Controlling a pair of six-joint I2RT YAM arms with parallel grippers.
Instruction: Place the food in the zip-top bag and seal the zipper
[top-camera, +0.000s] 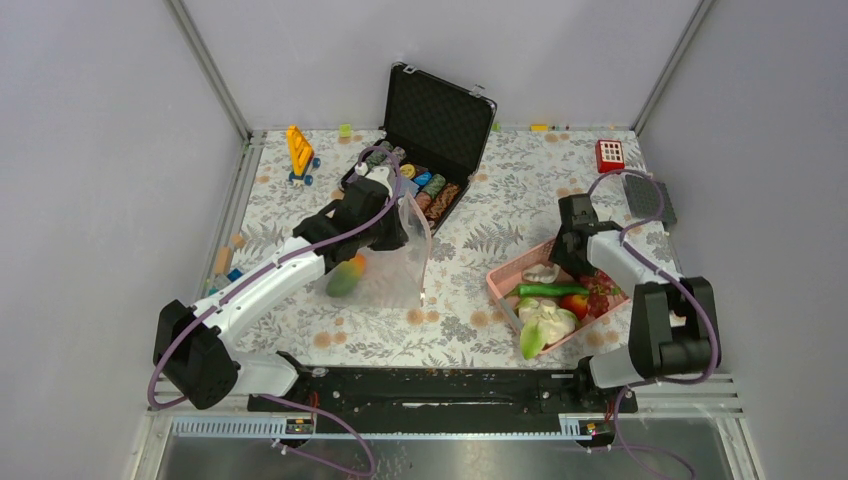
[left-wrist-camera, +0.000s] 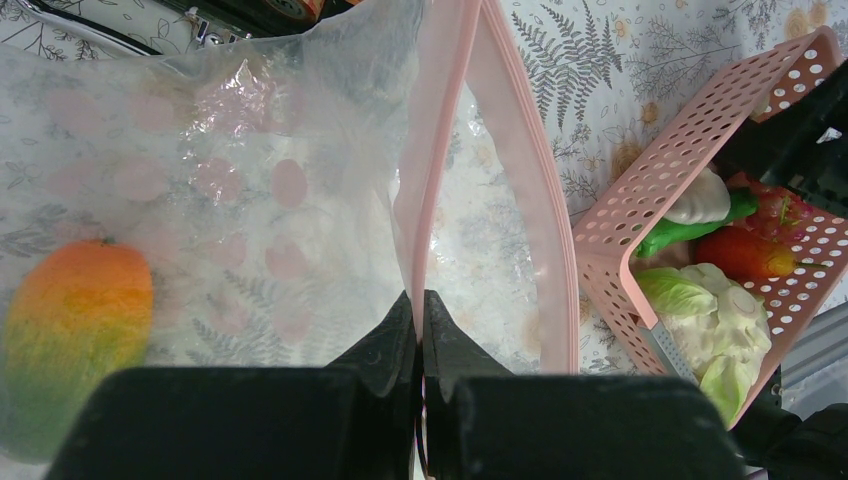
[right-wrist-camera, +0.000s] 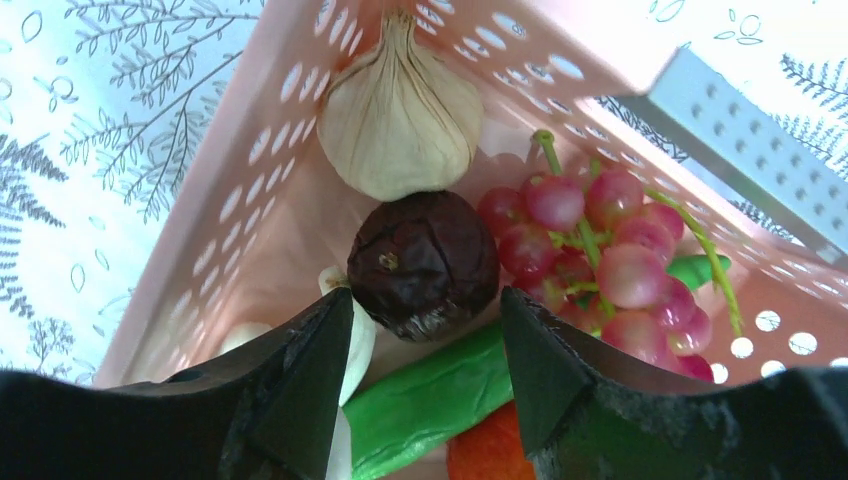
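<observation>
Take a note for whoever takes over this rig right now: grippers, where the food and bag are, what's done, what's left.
Left gripper: shut on the zipper, holding the zip-top bag open at its mouth.
Right gripper: open, in the pink basket, poised over a dark round fruit.
Done: mango in bag.
To do: garlic, grapes, green vegetable, red fruit, leafy pieces in basket; then seal.

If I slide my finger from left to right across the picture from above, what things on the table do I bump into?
First the small tan block, then the yellow toy, the mango, the pink basket.
</observation>
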